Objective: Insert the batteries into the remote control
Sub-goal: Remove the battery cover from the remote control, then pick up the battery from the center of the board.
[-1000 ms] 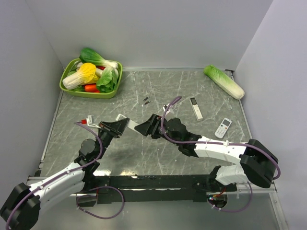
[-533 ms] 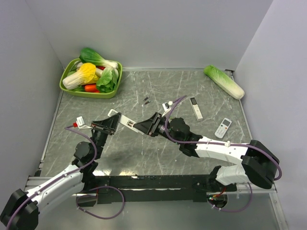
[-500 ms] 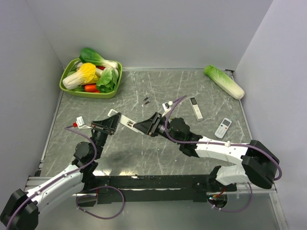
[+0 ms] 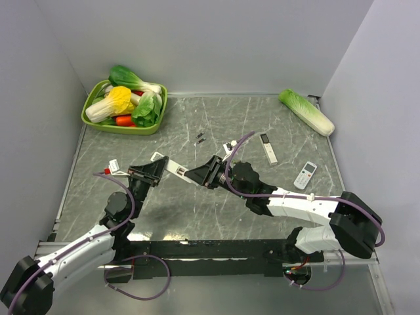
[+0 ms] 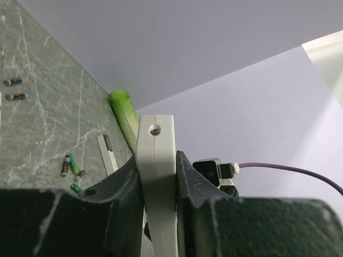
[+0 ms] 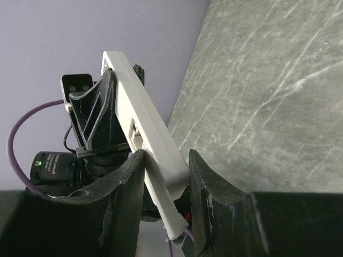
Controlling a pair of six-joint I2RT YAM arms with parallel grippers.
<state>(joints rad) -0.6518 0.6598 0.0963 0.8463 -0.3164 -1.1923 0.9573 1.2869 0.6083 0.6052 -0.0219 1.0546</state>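
The long white remote control (image 4: 172, 168) hangs above the table, held between both grippers. My left gripper (image 4: 153, 170) is shut on one end; in the left wrist view the remote (image 5: 156, 171) stands edge-on between the dark fingers (image 5: 124, 184). My right gripper (image 4: 201, 176) is shut on the other end; in the right wrist view the remote (image 6: 140, 115) runs from its jaws up to the left gripper (image 6: 94, 120). A small slot shows on the remote's side. Green batteries (image 5: 69, 163) lie on the table, seen only in the left wrist view.
A green basket (image 4: 155, 117) of vegetables stands at the back left. A napa cabbage (image 4: 306, 111) lies at the back right. A white remote with a black end (image 4: 268, 148), a short buttoned remote (image 4: 304, 175) and two dark cells (image 4: 200, 137) lie on the table.
The left gripper moved slightly to the left, and the right gripper closed on the remote. The left gripper kept hold of the remote.
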